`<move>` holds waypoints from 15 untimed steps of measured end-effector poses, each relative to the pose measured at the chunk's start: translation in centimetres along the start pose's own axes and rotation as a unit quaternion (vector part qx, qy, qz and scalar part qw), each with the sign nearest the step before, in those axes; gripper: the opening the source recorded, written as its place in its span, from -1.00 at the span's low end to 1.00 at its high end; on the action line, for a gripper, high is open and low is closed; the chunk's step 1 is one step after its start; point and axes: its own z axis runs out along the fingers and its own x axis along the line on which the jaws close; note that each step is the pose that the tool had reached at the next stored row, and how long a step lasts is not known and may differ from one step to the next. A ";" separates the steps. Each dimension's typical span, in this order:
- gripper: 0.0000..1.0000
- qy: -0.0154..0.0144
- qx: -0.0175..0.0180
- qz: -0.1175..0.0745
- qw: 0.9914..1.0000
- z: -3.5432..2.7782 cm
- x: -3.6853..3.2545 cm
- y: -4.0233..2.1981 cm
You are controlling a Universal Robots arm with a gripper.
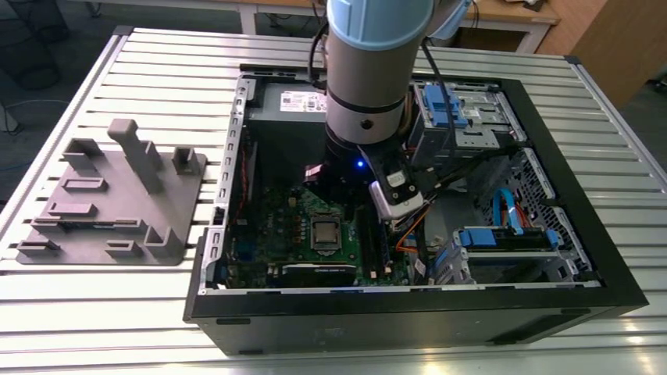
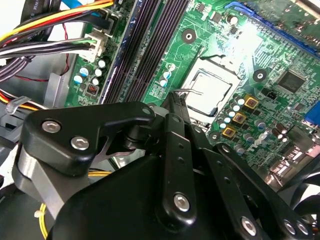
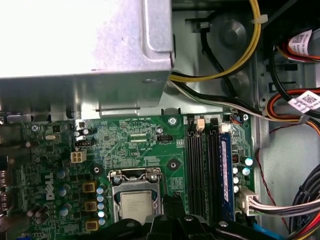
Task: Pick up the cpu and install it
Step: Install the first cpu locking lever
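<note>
In the exterior view the arm reaches down into an open computer case [image 1: 610,301] that lies on a slatted metal table [image 1: 125,312]. The cpu [image 1: 325,232] sits flat in its socket on the green motherboard [image 1: 273,211], just below the wrist. A grey fixture plate [image 1: 109,199] stands on the table to the exterior view's left, well apart from the case.

In the second wrist view the gripper [image 2: 176,100] hangs above the motherboard [image 2: 280,55], its black fingers [image 2: 175,150] drawn close together with nothing between them. The cpu [image 2: 210,90] lies in the socket just beyond the fingertips, apart from them, with the memory slots [image 2: 150,45] beside it.

In the first wrist view the cpu [image 3: 136,206] rests inside the socket frame, the gripper [image 3: 172,200] just beside it. The memory slots [image 3: 205,170] run alongside, and a metal power supply box [image 3: 85,50] sits above the board.
</note>
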 end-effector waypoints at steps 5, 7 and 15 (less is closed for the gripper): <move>-0.79 0.000 0.001 -0.006 1.000 0.21 0.03 0.03; -0.79 0.000 0.002 -0.009 1.000 0.34 0.08 0.03; -0.79 -0.001 0.005 -0.021 1.000 0.84 0.19 0.03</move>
